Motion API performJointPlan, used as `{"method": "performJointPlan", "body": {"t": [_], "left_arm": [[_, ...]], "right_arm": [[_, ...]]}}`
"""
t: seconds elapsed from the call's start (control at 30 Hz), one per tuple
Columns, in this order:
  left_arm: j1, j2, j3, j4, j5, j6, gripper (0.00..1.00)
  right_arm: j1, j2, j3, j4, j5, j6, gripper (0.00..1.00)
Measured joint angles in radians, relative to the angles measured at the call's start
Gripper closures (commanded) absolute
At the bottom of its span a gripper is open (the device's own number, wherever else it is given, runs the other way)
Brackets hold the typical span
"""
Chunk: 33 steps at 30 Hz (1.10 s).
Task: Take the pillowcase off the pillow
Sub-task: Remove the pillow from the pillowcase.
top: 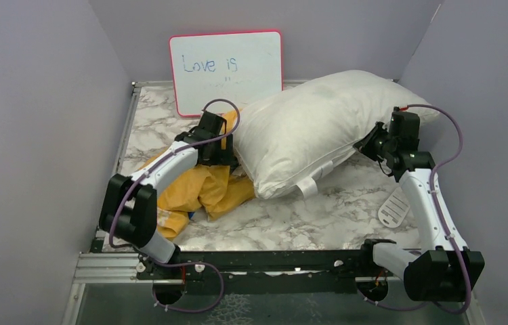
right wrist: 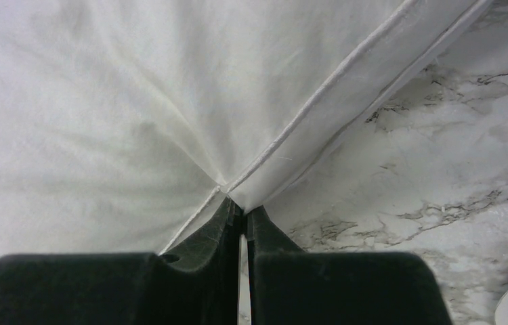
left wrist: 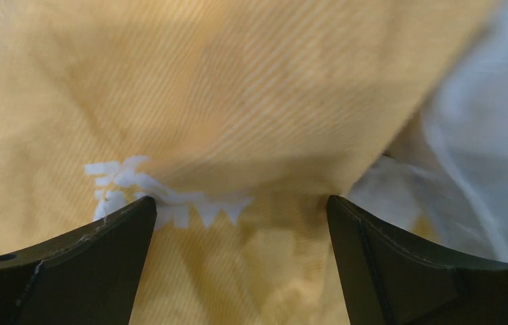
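Observation:
The plump white pillow (top: pixel 319 128) lies bare across the back right of the marble table, its small tag hanging at the near edge. The yellow-orange pillowcase (top: pixel 197 193) is crumpled in a heap to its left, a bit of blue showing at the bottom. My left gripper (top: pixel 227 152) hovers over that heap beside the pillow's left end. In the left wrist view the left gripper (left wrist: pixel 241 203) is open, with yellow pillowcase fabric (left wrist: pixel 204 88) and white lettering lying loose between the fingers. My right gripper (right wrist: pixel 241 206) is shut on the pillow's piped edge seam (right wrist: pixel 319 108) at the right side (top: pixel 366 143).
A pink-framed whiteboard (top: pixel 226 71) leans on the back wall behind the left arm. A small white slotted disc (top: pixel 393 208) lies on the table by the right arm. Grey walls enclose the table on the left, back and right.

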Motion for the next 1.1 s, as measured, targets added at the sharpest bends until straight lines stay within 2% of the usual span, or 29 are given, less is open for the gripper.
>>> {"method": "performJointPlan", "body": {"t": [0.03,0.1,0.2,0.27,0.33,0.43,0.6,0.63,0.73,0.97,1.03,1.1], "left_arm": [[0.01,0.026,-0.014,0.015,-0.007,-0.005,0.08],[0.035,0.095,-0.04,0.05,-0.023,-0.015,0.31],[0.067,0.192,-0.061,0.09,-0.045,-0.034,0.61],[0.089,0.208,-0.078,0.117,-0.046,-0.051,0.99],[0.112,0.174,-0.092,0.135,-0.052,-0.061,1.0],[0.209,0.097,-0.103,0.134,-0.048,-0.061,1.0],[0.507,-0.087,-0.069,0.12,-0.035,-0.054,1.0],[0.582,-0.129,-0.025,0.097,-0.031,-0.045,1.0],[0.688,-0.186,0.123,0.035,-0.036,-0.02,1.0],[0.715,-0.235,0.335,-0.042,-0.045,-0.008,0.99],[0.72,-0.235,0.358,-0.045,-0.008,-0.001,0.85],[0.721,-0.234,0.358,-0.047,0.093,0.013,0.77]], "right_arm": [[0.0,0.0,0.0,0.0,-0.002,0.0,0.9],[0.0,0.002,0.001,0.0,-0.007,0.0,0.9],[0.0,0.009,0.008,-0.002,-0.016,0.0,0.9],[0.0,0.016,0.018,-0.002,-0.019,0.001,0.9],[0.0,0.019,0.029,-0.003,-0.019,0.001,0.9],[0.0,0.019,0.039,-0.004,-0.019,0.001,0.9],[0.0,0.019,0.041,-0.016,-0.015,0.001,0.91],[0.0,0.018,0.041,-0.019,-0.014,0.002,0.91],[0.0,0.009,0.041,-0.026,-0.014,0.009,0.91],[0.0,-0.025,0.029,-0.015,-0.024,0.054,0.89],[0.0,-0.034,0.01,-0.005,-0.038,0.065,0.89],[0.0,-0.037,-0.011,0.003,-0.048,0.073,0.9]]}}
